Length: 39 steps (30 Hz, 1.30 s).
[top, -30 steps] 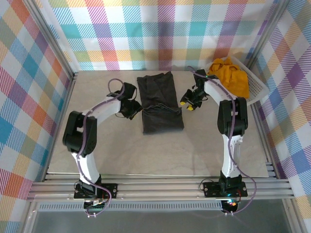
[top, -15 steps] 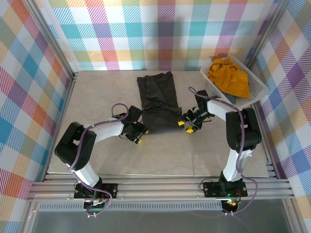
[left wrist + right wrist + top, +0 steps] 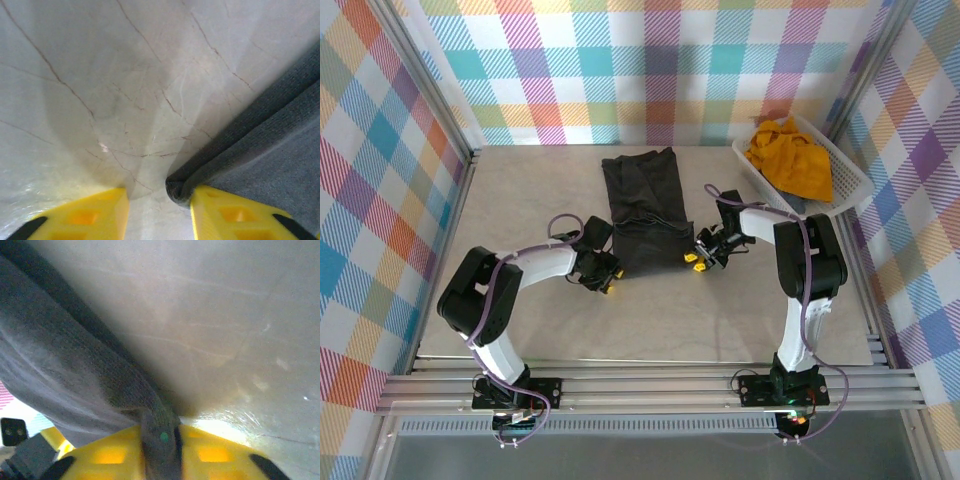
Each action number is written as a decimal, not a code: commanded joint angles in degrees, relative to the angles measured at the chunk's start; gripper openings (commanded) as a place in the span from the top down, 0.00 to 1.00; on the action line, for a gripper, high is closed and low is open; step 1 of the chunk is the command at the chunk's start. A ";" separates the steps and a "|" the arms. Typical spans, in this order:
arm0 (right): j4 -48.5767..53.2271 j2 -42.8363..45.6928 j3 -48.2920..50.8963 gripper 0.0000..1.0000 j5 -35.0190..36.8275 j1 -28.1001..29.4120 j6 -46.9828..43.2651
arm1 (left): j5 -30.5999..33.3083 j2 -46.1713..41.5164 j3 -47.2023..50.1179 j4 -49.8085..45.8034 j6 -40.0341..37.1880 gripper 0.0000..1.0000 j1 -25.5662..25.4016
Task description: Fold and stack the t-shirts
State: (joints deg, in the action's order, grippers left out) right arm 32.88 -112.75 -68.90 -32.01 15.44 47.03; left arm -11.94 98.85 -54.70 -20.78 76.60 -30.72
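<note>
The black-charcoal t-shirt (image 3: pixel 646 205) lies folded in a long strip on the table's middle back. My left gripper (image 3: pixel 607 279) is low at its near left corner, open, with the shirt's corner (image 3: pixel 178 187) against the inner side of the right yellow finger (image 3: pixel 235 216) and bare table in the gap. My right gripper (image 3: pixel 695 262) is at the near right corner, closing on a ridge of the dark fabric (image 3: pixel 159 432). The mustard t-shirt (image 3: pixel 790 155) is heaped in the white basket (image 3: pixel 847 176) at the back right.
The pale marble-look table (image 3: pixel 650 315) stretches bare toward the near edge. Checkered walls enclose three sides. The basket sits against the right wall, just beyond my right arm.
Both grippers dropped from the shirt's middle sides to its near corners. Over the last half second the right one slid slightly inward and began closing on the edge.
</note>
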 commanded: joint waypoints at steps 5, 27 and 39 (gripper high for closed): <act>5.24 1.46 -7.09 1.00 4.02 0.31 -4.15 | 3.87 4.69 -2.95 18.16 1.51 1.00 0.03; 18.48 4.78 -20.72 1.00 3.80 0.73 -11.95 | 0.76 -16.81 6.83 11.63 3.37 1.00 -0.24; 13.00 17.79 10.19 1.00 3.76 4.41 -11.49 | -2.04 -23.87 23.21 2.74 4.43 1.00 -11.18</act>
State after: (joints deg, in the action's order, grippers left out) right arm 47.40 -97.84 -60.55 -28.36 19.90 35.51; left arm -14.13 77.47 -32.86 -14.02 79.99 -41.45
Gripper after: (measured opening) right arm 0.044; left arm 0.059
